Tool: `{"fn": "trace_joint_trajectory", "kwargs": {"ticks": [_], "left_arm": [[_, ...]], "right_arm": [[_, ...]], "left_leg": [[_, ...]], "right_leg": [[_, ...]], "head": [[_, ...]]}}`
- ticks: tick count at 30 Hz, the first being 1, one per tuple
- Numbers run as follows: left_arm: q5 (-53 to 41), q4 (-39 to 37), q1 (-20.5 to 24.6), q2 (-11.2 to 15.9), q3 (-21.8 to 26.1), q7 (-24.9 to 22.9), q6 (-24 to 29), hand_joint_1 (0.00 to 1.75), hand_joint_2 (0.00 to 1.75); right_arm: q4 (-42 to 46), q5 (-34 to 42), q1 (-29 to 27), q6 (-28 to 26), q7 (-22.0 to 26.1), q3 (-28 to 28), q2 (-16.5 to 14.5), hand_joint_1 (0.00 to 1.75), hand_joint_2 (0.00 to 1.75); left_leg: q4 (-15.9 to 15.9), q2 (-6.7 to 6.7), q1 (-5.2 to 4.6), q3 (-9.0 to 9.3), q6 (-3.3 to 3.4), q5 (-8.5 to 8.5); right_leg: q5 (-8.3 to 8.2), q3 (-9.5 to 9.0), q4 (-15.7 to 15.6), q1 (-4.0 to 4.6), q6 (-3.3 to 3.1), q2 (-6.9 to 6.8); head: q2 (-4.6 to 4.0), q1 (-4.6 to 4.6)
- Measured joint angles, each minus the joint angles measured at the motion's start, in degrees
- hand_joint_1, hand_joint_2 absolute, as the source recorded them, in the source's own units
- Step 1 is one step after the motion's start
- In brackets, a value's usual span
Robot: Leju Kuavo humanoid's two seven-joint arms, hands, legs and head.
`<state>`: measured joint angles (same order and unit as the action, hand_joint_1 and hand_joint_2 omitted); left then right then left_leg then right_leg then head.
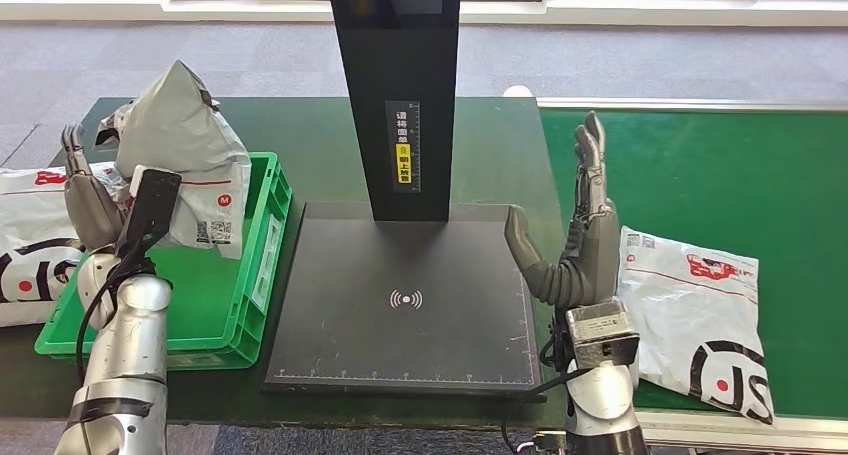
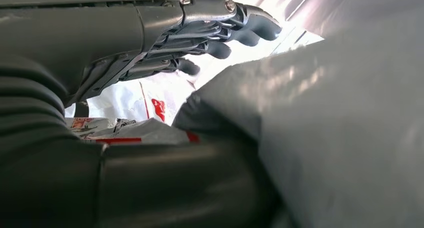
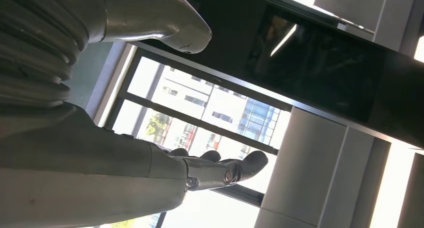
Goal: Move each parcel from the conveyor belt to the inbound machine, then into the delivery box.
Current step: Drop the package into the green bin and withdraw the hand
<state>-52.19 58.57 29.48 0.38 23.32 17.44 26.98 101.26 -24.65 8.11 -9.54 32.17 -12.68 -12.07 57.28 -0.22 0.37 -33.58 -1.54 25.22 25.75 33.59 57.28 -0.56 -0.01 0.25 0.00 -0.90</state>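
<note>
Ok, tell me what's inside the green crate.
The green crate shows a bare green floor. The grey parcel held by the left hand hangs over its far end, hiding whatever lies beneath it.

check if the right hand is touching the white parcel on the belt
Apart. The head view shows the right hand raised and open beside the scanner platform, while the white parcel lies flat on the belt.

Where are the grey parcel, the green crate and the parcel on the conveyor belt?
grey parcel [image 1: 180,125], head view, upper crumpled face.
green crate [image 1: 275,210], head view, right wall.
white parcel [image 1: 690,310], head view, middle of its top face.
</note>
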Motion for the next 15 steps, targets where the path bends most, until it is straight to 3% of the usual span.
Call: {"fn": "trace_joint_trajectory", "kwargs": {"ticks": [15], "left_arm": [[-2.96, 0.45, -0.53, -0.07, 1.23, -3.88, 1.54, 0.00, 0.00]], "right_arm": [[-0.22, -2.22, 2.25, 0.92, -2.25, -0.01, -0.25, 0.00, 1.75]], "left_leg": [[0.00, -0.03, 0.00, -0.01, 0.00, 0.00]], "right_leg": [[0.00, 0.00, 0.01, 0.01, 0.00, -0.01]], "head": [[0.00, -0.01]]}}
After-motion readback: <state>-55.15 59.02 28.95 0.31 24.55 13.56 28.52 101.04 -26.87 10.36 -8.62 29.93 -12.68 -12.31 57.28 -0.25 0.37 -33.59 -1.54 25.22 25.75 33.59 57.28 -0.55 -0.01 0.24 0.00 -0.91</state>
